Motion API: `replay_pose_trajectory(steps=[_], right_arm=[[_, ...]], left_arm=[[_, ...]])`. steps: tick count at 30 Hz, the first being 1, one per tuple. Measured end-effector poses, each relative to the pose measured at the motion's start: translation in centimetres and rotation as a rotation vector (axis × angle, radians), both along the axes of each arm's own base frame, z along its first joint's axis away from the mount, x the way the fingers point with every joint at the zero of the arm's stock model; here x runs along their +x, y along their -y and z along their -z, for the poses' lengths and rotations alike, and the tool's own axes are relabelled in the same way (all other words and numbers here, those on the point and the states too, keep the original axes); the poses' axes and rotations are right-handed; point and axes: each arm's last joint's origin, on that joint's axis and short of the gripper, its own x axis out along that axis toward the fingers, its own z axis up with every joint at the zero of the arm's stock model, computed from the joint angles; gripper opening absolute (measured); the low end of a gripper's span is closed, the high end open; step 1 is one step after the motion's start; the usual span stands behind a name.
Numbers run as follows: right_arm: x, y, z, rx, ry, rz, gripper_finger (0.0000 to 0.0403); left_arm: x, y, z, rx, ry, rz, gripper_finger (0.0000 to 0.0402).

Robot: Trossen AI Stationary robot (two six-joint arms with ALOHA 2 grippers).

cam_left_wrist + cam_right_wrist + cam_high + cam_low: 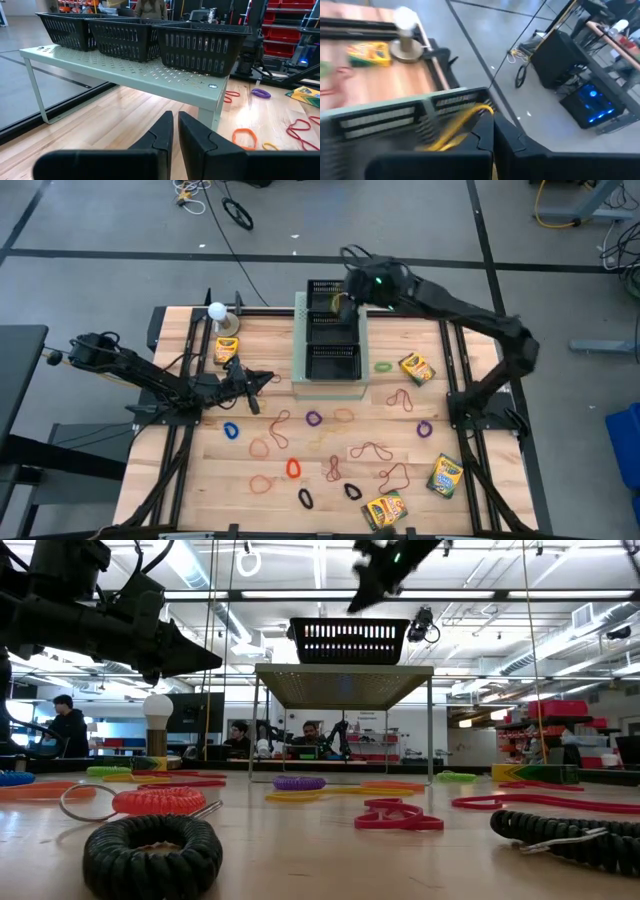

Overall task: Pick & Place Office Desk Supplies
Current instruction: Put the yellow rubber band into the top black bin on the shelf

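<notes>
Wooden planks make up the tabletop [200, 470] we look down on, with grey floor and cables around it, and at its left edge we find the left gripper [262, 379] low over the wood beside one crayon box [226, 350]; its own wrist view shows the two dark fingers [162, 131] nearly together with only a thin slit between them and nothing in it. Just behind that box stands a white ball on a stand [218, 313]. Moving toward the middle, loose rubber bands [290, 468] in red, orange, purple, blue and black lie scattered over the planks, apart from one another. At the table's far centre sits a pale-green perforated stand [329, 388] carrying three black mesh trays [333, 360] in a row; the farthest tray is partly covered by the right arm. Above that farthest tray hangs the right gripper [340, 300], its jaws pressed shut on a yellow rubber band [455, 127], which is blurred in the wrist view, and we cannot tell where the loop's lower end reaches. Further right, a green band and three more crayon boxes [416, 367] lie on the wood, the nearest one just above the picture's bottom
</notes>
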Motion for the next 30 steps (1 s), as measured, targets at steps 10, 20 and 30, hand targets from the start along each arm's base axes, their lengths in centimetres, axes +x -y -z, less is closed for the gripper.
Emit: replay_pose_trajectory(steps=[10,20,30], right_arm=[[2.9,4.8,4.6,0.012,-0.088,-0.025,0.0000],[3.7,5.6,7.1,0.055,-0.152,-0.040,0.0003],[3.4,5.2,6.7,0.089,-0.131,-0.008,0.0002]], left_arm=[[0.0,0.0,0.0,0.000,0.000,0.000,0.0036],[0.0,0.0,0.0,0.000,0.000,0.000,0.0036],[0.0,0.0,0.0,0.000,0.000,0.000,0.0036]])
